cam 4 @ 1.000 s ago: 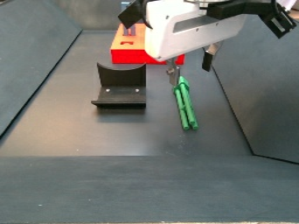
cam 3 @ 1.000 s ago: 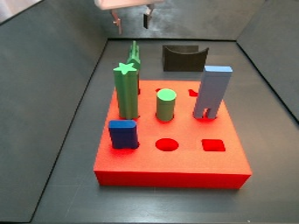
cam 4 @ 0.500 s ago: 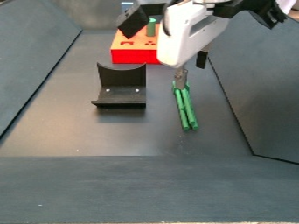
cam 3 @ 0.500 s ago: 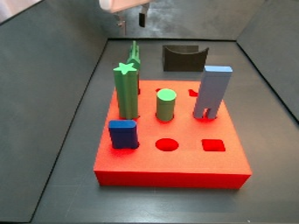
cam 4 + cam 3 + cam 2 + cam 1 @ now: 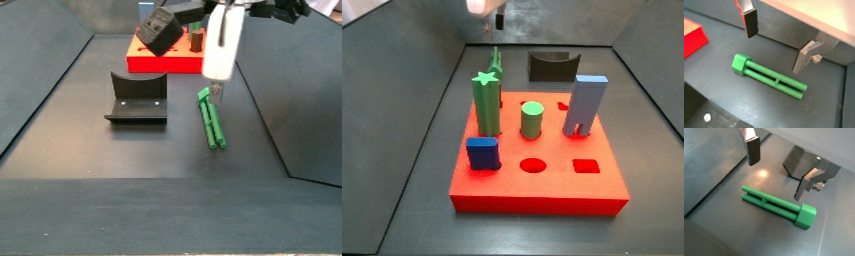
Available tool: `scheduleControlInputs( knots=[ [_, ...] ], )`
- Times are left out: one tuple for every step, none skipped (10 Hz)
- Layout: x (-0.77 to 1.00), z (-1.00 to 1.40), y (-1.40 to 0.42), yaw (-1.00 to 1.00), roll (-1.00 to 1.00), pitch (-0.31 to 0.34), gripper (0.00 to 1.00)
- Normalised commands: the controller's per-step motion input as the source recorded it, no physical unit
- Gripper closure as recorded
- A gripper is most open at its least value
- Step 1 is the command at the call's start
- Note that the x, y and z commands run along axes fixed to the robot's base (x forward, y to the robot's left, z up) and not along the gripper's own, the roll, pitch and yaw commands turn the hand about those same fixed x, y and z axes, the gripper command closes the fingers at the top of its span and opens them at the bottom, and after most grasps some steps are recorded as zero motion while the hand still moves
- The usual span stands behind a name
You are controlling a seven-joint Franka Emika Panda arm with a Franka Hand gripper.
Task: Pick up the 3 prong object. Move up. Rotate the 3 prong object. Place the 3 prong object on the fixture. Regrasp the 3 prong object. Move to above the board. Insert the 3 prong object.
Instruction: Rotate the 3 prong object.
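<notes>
The 3 prong object [image 5: 776, 206] is a long slim green bar lying flat on the dark floor, also seen in the wrist view [image 5: 768, 77] and in the side view [image 5: 211, 120]. In a side view the 3 prong object [image 5: 496, 60] shows behind the star post. My gripper [image 5: 777, 170] hangs open above it, apart from the bar, with nothing between its fingers [image 5: 750, 23]. The gripper [image 5: 498, 16] sits high at the far end. The fixture [image 5: 136, 97] stands beside the bar. The red board [image 5: 543, 188] lies further along.
On the board stand a green star-topped post [image 5: 486, 100], a green round cylinder [image 5: 532, 120], a tall blue-grey block [image 5: 585, 104] and a small blue block [image 5: 482, 153]. Sloped dark walls [image 5: 47, 80] close in the floor on both sides.
The gripper has turned about its upright axis over the green bar, showing its narrow side in a side view. The bar, fixture and board have not moved.
</notes>
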Motion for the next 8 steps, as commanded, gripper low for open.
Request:
scheduleControlInputs(
  knots=[
    [0.03,-0.04,0.00,1.00,0.00,-0.003,0.00],
    [0.03,-0.04,0.00,1.00,0.00,-0.003,0.00],
    [0.03,-0.04,0.00,1.00,0.00,-0.003,0.00],
    [0.03,-0.04,0.00,1.00,0.00,-0.003,0.00],
    [0.03,-0.04,0.00,1.00,0.00,-0.003,0.00],
    [0.03,-0.04,0.00,1.00,0.00,-0.004,0.00],
    [0.03,-0.04,0.00,1.00,0.00,-0.004,0.00],
    [0.03,-0.04,0.00,1.00,0.00,-0.004,0.00]
  ],
)
